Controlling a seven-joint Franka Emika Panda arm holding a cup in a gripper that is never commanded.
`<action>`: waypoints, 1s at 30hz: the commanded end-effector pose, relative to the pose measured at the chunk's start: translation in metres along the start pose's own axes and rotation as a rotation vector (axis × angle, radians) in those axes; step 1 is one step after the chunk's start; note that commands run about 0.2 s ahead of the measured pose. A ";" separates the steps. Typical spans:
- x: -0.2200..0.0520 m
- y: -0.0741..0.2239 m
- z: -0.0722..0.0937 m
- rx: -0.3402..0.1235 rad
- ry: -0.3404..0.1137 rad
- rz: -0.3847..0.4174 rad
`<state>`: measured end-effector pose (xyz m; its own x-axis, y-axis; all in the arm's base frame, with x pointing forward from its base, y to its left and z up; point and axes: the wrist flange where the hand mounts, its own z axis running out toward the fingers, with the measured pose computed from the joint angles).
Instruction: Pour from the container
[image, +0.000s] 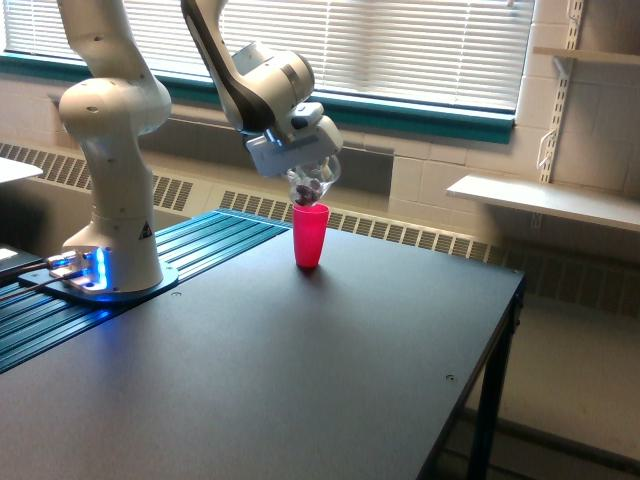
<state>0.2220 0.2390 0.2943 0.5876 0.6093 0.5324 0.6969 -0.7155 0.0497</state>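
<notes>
Exterior view, pincer (303, 168) clamped on container (308, 184), tilted above red cup (310, 235), mid-table.

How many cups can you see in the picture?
2. A clear container with dark bits inside is held tilted in the gripper, just above the red cup, which stands upright on the black table. None seem hidden.

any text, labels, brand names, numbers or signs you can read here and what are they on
No words, brands or numbers can be read in this view.
Small triangular sign on the robot arm's white base column: too small to read.
Red cup, clear cup held in the claw, and black table: no print visible.
</notes>
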 end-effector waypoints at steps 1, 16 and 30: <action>0.021 0.018 0.000 -0.069 0.058 0.172; 0.034 -0.026 -0.014 -0.043 0.118 0.157; 0.054 -0.002 -0.025 -0.109 0.173 0.074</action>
<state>0.2293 0.2679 0.3338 0.5963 0.4632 0.6557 0.5888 -0.8075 0.0350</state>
